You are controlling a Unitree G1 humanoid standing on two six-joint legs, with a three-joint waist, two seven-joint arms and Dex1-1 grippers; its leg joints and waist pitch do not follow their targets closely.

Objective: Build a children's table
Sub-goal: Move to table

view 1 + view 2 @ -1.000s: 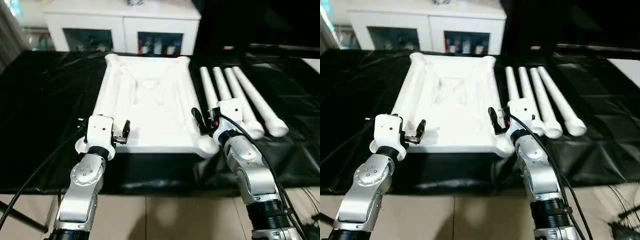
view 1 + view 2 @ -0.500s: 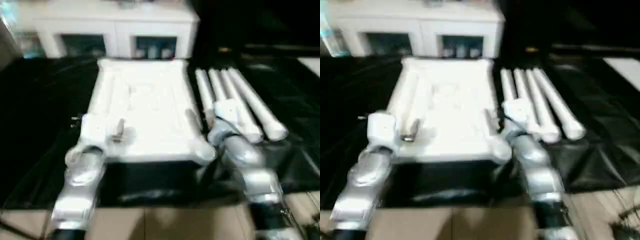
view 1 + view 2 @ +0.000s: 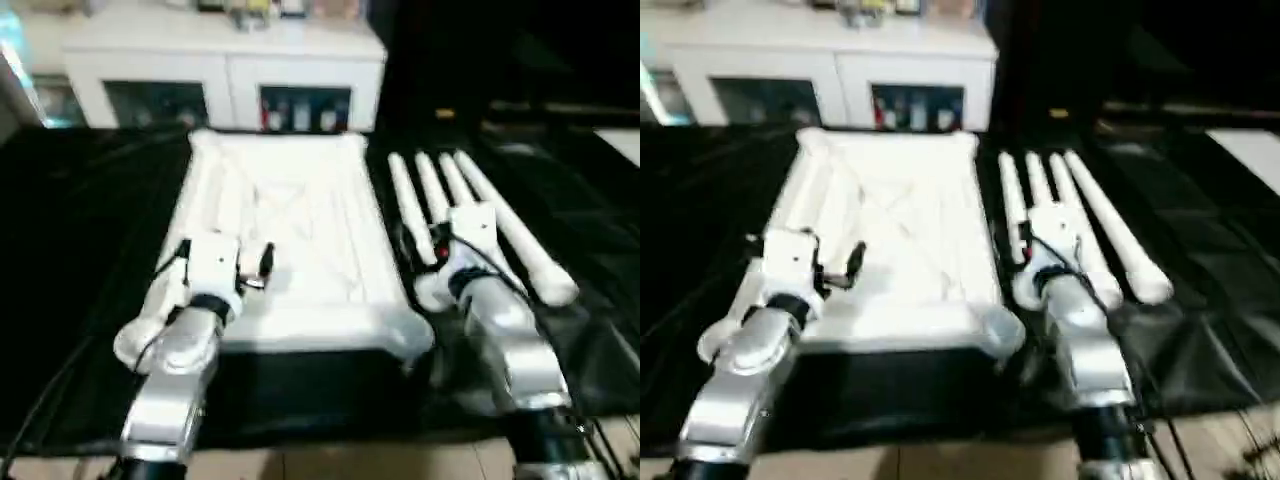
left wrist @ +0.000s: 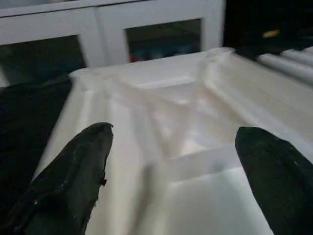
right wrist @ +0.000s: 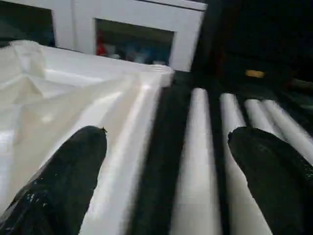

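The white table top point(image 3: 290, 240) lies upside down, ribbed underside up, on the big black-sheeted table point(image 3: 70, 230), its long sides running from near to far and its rounded corner sockets at each corner; the near right socket point(image 3: 412, 335) sits close to the black table's near edge. To the right of the top, just beside its right side, the four white legs point(image 3: 480, 215) lie in a row, side by side and close together, fanning slightly apart toward their thicker near ends. Beyond the far edge of the black table stands a white cabinet point(image 3: 225, 70) with glass doors. The left gripper point(image 4: 171, 161) hangs over the near left part of the table top, its two black fingers point(image 4: 73, 171) spread wide apart with nothing between them; through the gap the ribs of the underside show. The right gripper point(image 5: 166, 161) hangs over the strip of black sheet between the top's right side and the nearest leg, its fingers point(image 5: 264, 166) likewise wide apart and empty, one finger over the top's rim and the other over the legs. Both silver forearms reach in from the near edge, the left one point(image 3: 170, 370) on the left and the right one point(image 3: 510, 340) on the right.
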